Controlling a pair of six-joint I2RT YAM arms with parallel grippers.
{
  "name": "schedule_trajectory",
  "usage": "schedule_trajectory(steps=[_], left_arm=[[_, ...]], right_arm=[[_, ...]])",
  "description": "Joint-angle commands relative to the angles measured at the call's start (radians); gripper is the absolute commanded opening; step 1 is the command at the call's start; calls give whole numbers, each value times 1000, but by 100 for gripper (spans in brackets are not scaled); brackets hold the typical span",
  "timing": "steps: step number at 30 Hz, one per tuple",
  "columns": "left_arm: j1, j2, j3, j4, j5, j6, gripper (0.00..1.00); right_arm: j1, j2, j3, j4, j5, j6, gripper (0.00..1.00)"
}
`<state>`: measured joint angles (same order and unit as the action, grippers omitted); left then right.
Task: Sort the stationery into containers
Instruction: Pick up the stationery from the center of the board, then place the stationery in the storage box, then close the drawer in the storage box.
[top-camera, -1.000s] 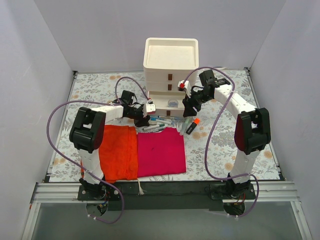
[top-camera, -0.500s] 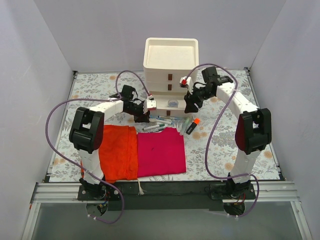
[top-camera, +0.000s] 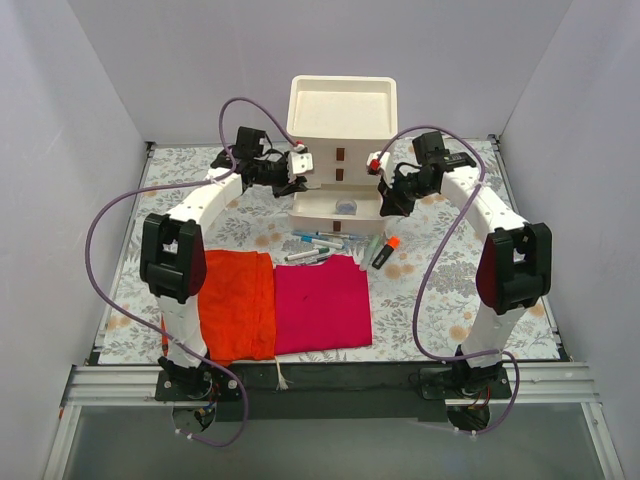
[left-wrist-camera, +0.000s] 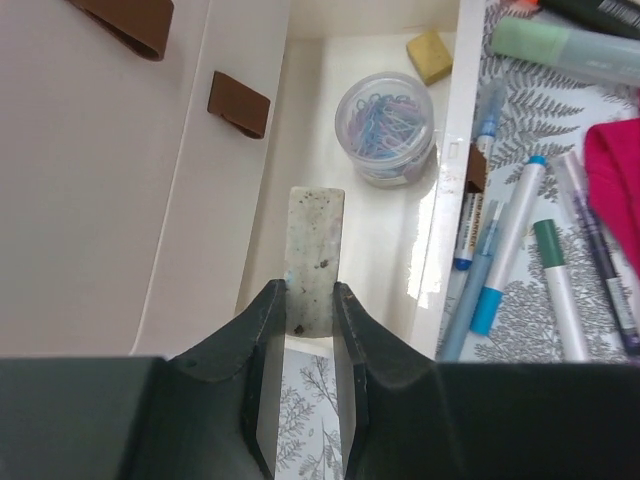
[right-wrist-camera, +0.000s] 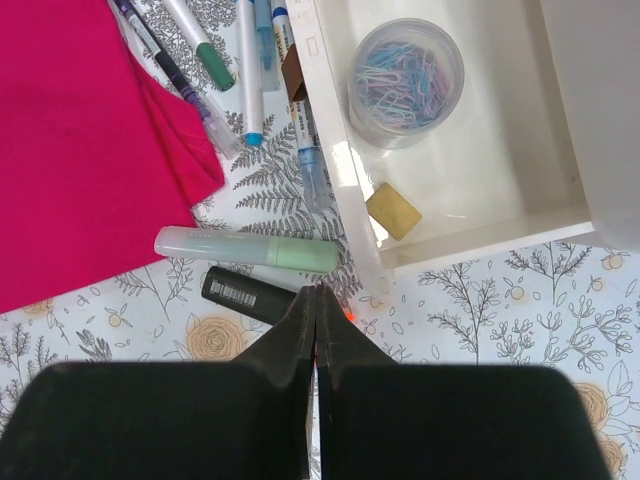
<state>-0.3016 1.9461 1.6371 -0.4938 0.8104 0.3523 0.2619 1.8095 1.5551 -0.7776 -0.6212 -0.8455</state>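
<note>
My left gripper (left-wrist-camera: 310, 295) is shut on a flat speckled white bar (left-wrist-camera: 316, 250), held over the left end of the open bottom drawer (left-wrist-camera: 300, 120) of the cream drawer unit (top-camera: 341, 110). In that drawer lie a round clear tub of paper clips (left-wrist-camera: 384, 127) and a tan piece (left-wrist-camera: 430, 56). My right gripper (right-wrist-camera: 317, 290) is shut with nothing in it, hanging over the black highlighter (right-wrist-camera: 245, 292) and a pale green marker (right-wrist-camera: 247, 248) just outside the drawer's right end. Several pens (top-camera: 318, 246) lie in front of the drawer.
A magenta cloth (top-camera: 322, 304) and an orange cloth (top-camera: 238, 303) lie flat on the floral table cover near the arm bases. The two upper drawers, with brown pull tabs (left-wrist-camera: 239, 103), are shut. The unit's top is a shallow tray (top-camera: 343, 106).
My left gripper rose from the pens and moved back to the drawer unit's left side with the speckled bar. My right gripper shut and drew back a little to the right.
</note>
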Motion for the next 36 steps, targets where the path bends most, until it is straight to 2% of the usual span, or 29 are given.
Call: schedule_trajectory(steps=[1, 9, 13, 15, 16, 17, 18, 20, 24, 26, 33, 34, 36], left_arm=[[-11, 36, -31, 73, -7, 79, 1], [-44, 65, -106, 153, -37, 54, 4], [-56, 59, -138, 233, -69, 11, 35], [-59, 53, -141, 241, -76, -10, 41], [-59, 39, -137, 244, -80, -19, 48], [-59, 31, -135, 244, -86, -35, 76], [-59, 18, -138, 248, -94, -45, 80], [-59, -42, -158, 306, -146, -122, 80], [-57, -205, -349, 532, -299, -310, 81], [-53, -300, -425, 615, -377, -346, 82], [-54, -469, -637, 615, -627, -548, 81], [-51, -484, -670, 592, -639, -588, 80], [-39, -519, -691, 557, -640, -624, 66]], right_arm=[[0, -56, -15, 6, 21, -24, 1], [0, -50, 3, 8, 26, -3, 1], [0, -56, -13, 8, 31, -3, 1], [0, -62, -26, 8, 20, -3, 1], [2, -65, -29, 9, 14, -3, 1], [0, -67, -32, 8, 6, -4, 1], [2, -67, -36, 6, -14, -4, 1], [2, -65, -41, 3, -37, -10, 1], [22, -79, -107, 17, -75, -96, 1], [37, -88, -171, 37, -75, -138, 1], [69, -85, -280, 122, -69, -156, 1], [72, -82, -288, 151, -65, -121, 1], [79, -70, -309, 262, -43, -84, 1]])
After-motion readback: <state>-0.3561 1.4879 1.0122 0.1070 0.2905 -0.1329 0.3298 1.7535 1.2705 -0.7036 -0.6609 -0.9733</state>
